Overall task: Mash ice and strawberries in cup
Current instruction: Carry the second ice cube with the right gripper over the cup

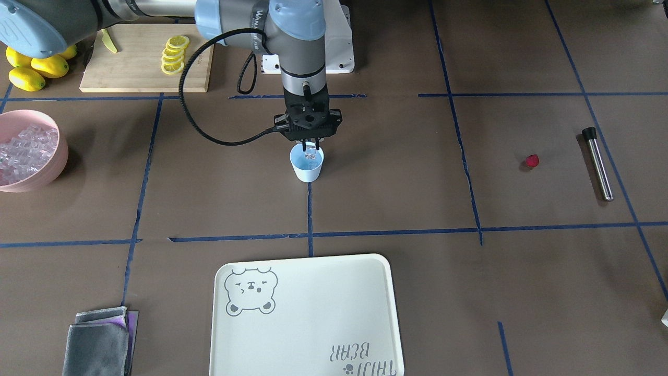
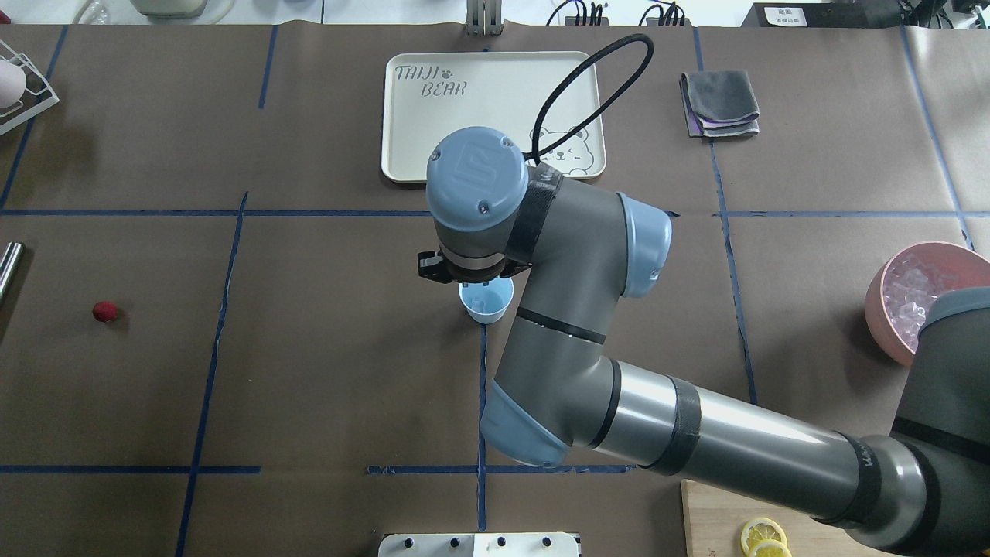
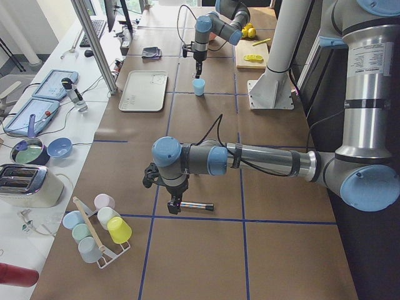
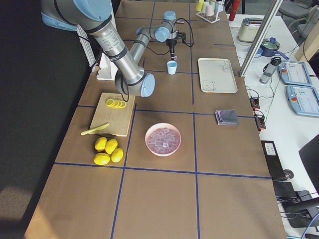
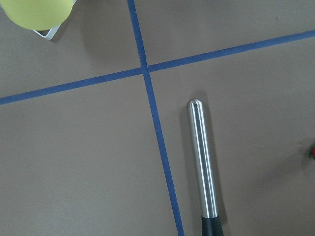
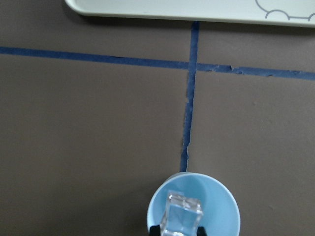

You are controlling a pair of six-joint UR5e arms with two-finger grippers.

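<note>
**Right jaws pinch ice cube over cup; left jaws unreadable**

Front-facing: the right gripper point(image 1: 310, 146) points straight down over the light blue cup point(image 1: 307, 169). Its jaws pinch one clear ice cube point(image 1: 311, 153) at the cup's mouth. Can't tell if the cube sits above or below the rim. The strawberry point(image 1: 531, 161) lies on the table point(image 1: 391, 209), well apart from the cup and near a metal rod point(image 1: 598, 167). The pink bowl point(image 1: 61, 152) of loose ice point(image 1: 23, 151) is cut off by the frame edge.

Overhead: the wrist hides nearly all of the right gripper and part of the cup. The rod is cut off at the edge.

Exterior left: the left gripper point(image 3: 175, 201) hangs well above the rod. Can't tell if its jaws are open or closed.

Left wrist: only the rod, its black end cropped, and a red sliver of strawberry at the frame edge. The jaws are out of frame. A yellow cup point(image 5: 37, 12) is cropped at the corner.

Right wrist: the cube sits between two black jaw tips that are cut off at the bottom edge. The cup's near rim is cropped too.
</note>
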